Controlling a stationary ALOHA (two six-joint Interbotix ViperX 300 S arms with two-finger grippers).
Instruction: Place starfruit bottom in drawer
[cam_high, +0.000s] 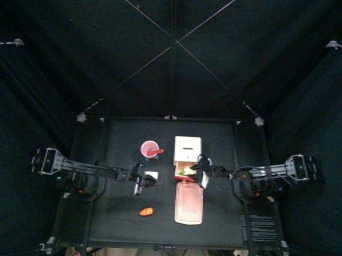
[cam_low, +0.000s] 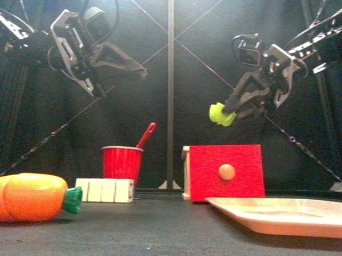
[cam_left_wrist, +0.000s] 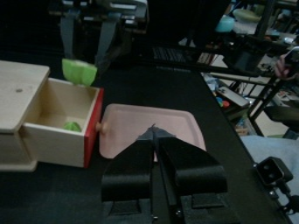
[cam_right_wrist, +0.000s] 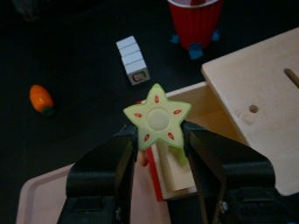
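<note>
Right gripper (cam_right_wrist: 158, 149) holds the starfruit (cam_right_wrist: 159, 121) pinched between its jaws, raised above the cabinet (cam_right_wrist: 254, 87), over the pulled-out red-fronted drawer (cam_left_wrist: 149, 131). Left gripper (cam_left_wrist: 155, 168), jaws closed and empty, hangs beside the cabinet.

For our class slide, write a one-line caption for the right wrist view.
Right pincer holds the star-shaped starfruit above the red-fronted drawer.

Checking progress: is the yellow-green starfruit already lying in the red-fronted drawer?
No. The yellow-green starfruit is held in the right gripper, well above the red-fronted drawer.
</note>
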